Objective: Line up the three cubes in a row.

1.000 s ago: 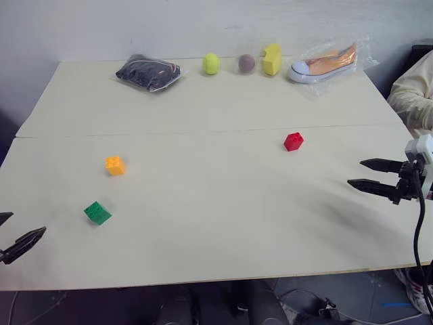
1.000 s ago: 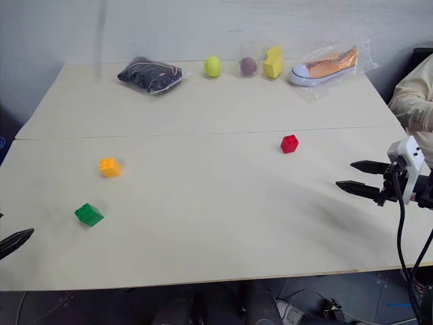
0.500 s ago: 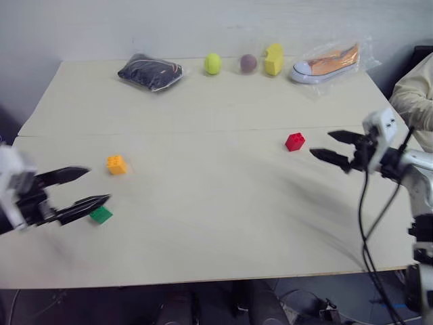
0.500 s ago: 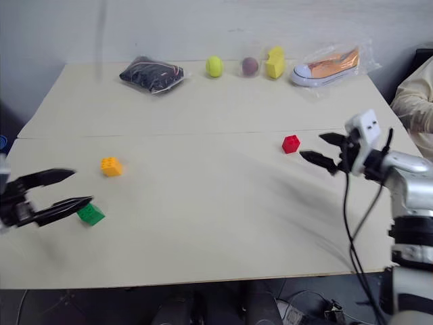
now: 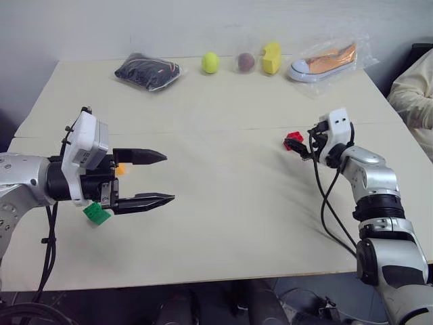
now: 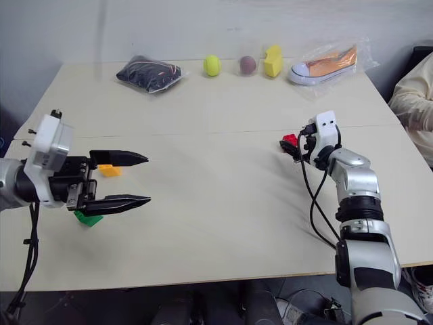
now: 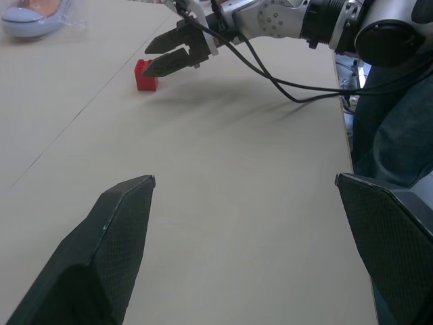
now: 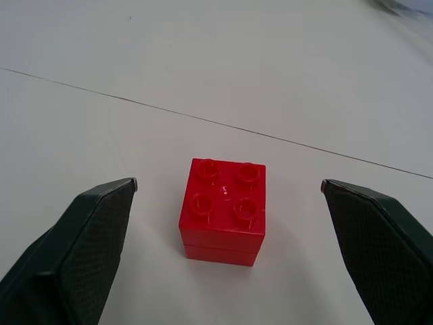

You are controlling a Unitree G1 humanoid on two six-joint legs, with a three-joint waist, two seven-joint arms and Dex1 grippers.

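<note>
The right pincer [image 8: 229, 196] is spread wide and holds nothing; the red cube [image 8: 223, 210] sits studs up on the table [image 5: 223, 223] between its two fingers, touching neither. In the head views this cube [image 5: 293, 141] lies on the right half of the table, just ahead of a seam line. The left pincer [image 5: 159, 177] is also spread and empty, hovering above the left half of the table and pointing toward the right. The green cube [image 5: 96, 214] lies below it, partly hidden by the wrist. The orange-yellow cube [image 6: 108, 170] lies just beyond, partly hidden by the upper finger. Along the far edge stand a dark bagged bundle [image 5: 147, 70], a yellow-green ball [image 5: 210, 63], a brownish ball [image 5: 245, 61], a yellow sponge block [image 5: 271, 58] and a bagged sneaker [image 5: 325, 61]. No writing or brand marking is legible on any item.
</note>
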